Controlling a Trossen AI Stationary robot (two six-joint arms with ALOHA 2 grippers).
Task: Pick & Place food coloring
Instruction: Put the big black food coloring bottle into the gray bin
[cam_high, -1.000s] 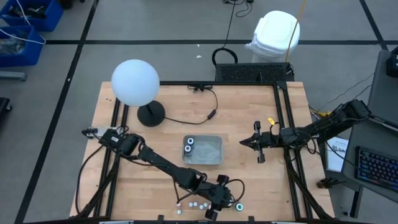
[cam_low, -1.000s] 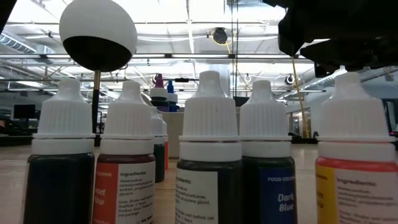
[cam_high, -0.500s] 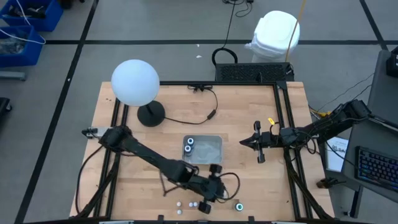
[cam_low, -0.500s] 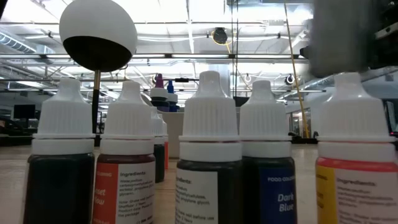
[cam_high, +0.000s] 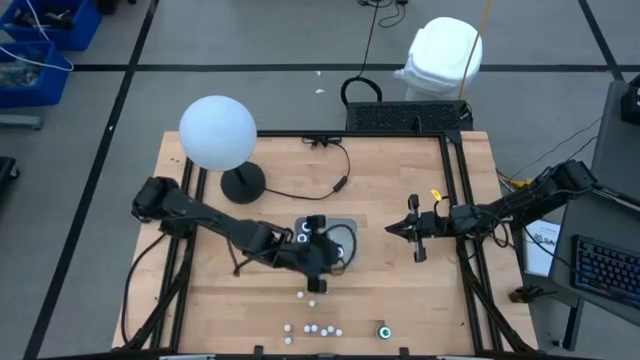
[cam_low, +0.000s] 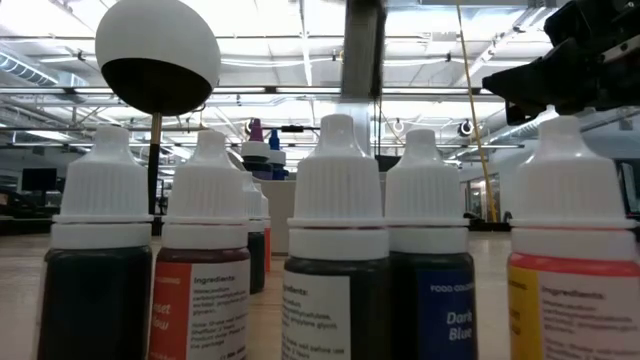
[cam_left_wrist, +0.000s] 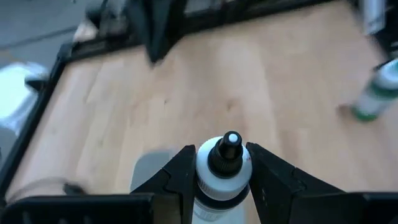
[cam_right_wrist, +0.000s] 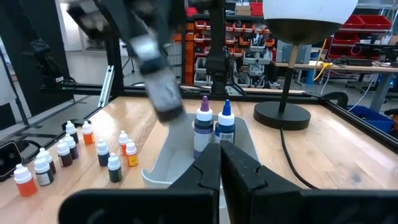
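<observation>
**Left tool carrying a dropper bottle over the tray**

The left tool (cam_high: 318, 262) hangs over the near edge of the grey tray (cam_high: 345, 228) at the middle of the desk (cam_high: 400, 300). In the left wrist view its two fingers (cam_left_wrist: 180, 171) press against either side of a white bottle (cam_left_wrist: 222, 168) with a dark neck and a white tip, so the tool is clamped on that bottle.

Inside the tray, at the end nearer the lamp (cam_high: 217, 133), stand two bottles (cam_high: 303, 232); the right wrist view shows them upright, one with a purple tip (cam_right_wrist: 203, 124) and one with a blue tip (cam_right_wrist: 225, 124).

The remaining small food coloring bottles (cam_high: 312, 329) stand in a loose group on the desk's front edge, well apart from the tray. Two more (cam_high: 310, 302) stand between that group and the tray. A dark pot with a teal ring (cam_high: 384, 331) stands near the group. The low view looks straight at these white caps and labelled bodies (cam_low: 336, 250).

The right tool (cam_high: 396, 229) waits beyond the tray's far side from the lamp, low over the desk. Its fingers (cam_right_wrist: 208, 163) lie together, closed on nothing.
</observation>
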